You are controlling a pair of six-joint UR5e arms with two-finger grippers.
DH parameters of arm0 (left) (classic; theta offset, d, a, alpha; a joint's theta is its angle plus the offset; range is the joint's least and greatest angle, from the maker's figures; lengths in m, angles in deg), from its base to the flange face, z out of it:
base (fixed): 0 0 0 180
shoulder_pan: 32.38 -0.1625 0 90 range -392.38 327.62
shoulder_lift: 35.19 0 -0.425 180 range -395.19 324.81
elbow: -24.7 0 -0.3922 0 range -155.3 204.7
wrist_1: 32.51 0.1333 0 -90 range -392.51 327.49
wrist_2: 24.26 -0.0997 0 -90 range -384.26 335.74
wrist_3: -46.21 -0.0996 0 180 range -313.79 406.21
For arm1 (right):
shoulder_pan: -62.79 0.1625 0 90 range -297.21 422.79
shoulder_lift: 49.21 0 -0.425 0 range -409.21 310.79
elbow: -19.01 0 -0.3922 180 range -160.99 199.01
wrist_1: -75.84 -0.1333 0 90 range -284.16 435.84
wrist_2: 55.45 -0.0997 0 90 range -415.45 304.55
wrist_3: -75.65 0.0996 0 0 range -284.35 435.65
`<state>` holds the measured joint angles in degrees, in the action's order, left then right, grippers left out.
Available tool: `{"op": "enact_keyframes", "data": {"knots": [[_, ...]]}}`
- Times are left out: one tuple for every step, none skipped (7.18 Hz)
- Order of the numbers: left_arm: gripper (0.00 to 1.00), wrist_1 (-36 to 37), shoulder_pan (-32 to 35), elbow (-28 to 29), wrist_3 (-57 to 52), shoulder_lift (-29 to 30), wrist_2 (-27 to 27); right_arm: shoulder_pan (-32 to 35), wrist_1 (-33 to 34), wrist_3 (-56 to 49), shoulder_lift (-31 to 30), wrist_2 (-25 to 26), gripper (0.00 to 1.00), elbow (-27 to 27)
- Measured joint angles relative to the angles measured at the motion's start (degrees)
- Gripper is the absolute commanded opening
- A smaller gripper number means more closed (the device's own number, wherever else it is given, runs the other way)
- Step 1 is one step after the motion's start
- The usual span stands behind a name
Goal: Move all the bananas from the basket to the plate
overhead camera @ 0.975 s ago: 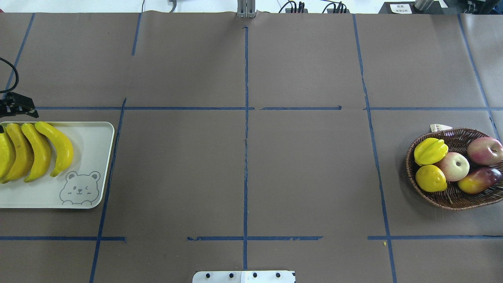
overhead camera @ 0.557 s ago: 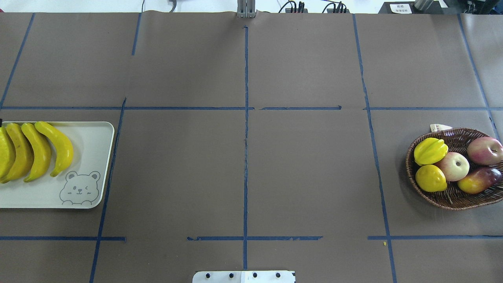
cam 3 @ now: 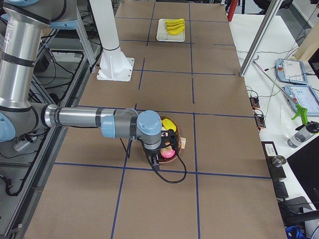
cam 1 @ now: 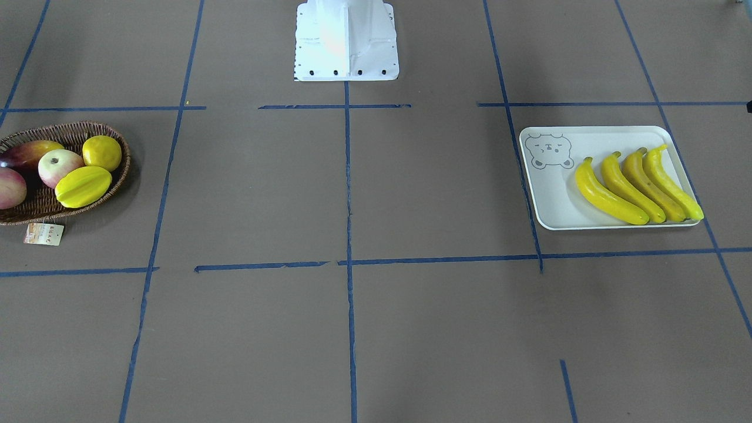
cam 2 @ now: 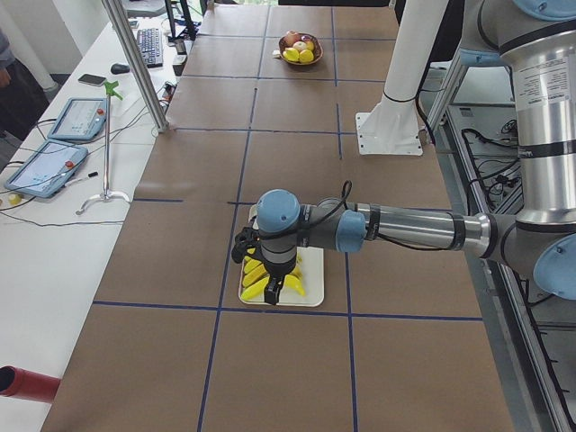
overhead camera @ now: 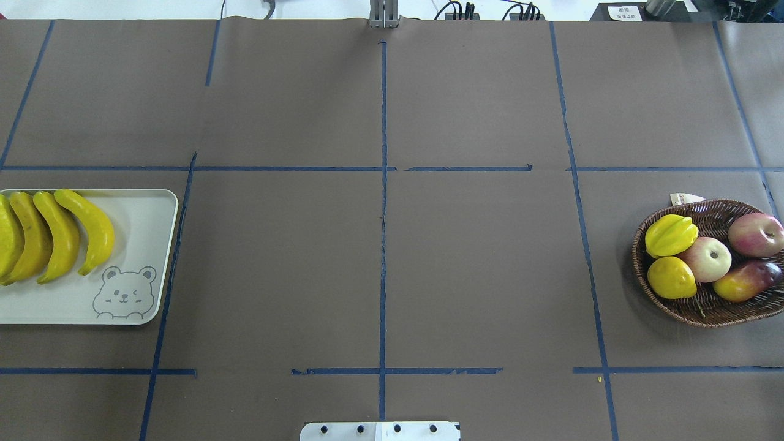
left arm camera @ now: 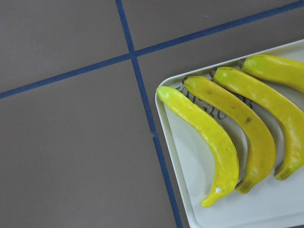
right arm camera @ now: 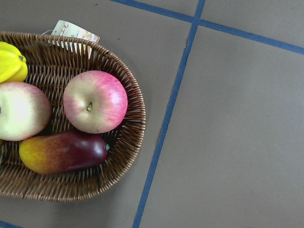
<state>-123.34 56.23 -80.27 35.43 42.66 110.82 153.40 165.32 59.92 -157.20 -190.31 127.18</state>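
Note:
Several yellow bananas lie side by side on the white bear plate at the table's left end; they also show in the front-facing view and the left wrist view. The wicker basket at the right end holds other fruit and no banana. My left gripper hangs over the plate, seen only in the exterior left view. My right gripper hangs over the basket, seen only in the exterior right view. I cannot tell whether either gripper is open or shut.
The basket holds a starfruit, a lemon, two apples and a mango. The robot's white base stands at the near middle edge. Blue tape lines cross the brown table.
One second ago the left gripper showed at the overhead view's left edge beyond the plate. It has since moved out of that view. Bananas and basket have not moved.

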Motion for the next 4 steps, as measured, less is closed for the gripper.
{"op": "enact_keyframes", "data": {"knots": [[1.00,-0.11,1.03,1.05,-0.76,-0.02,0.72,0.00,0.00,0.34,-0.14,0.04,1.00,0.02],[1.00,-0.22,1.41,1.70,-1.03,0.06,0.88,0.00,0.00,0.51,-0.22,0.09,1.00,0.07],[1.00,-0.30,1.57,2.07,-1.10,0.11,0.77,0.00,0.00,0.63,-0.31,0.15,1.00,0.10],[1.00,-0.32,1.62,2.33,-1.21,-0.09,0.33,0.00,-0.01,1.19,-0.35,0.26,1.00,0.13]]}}
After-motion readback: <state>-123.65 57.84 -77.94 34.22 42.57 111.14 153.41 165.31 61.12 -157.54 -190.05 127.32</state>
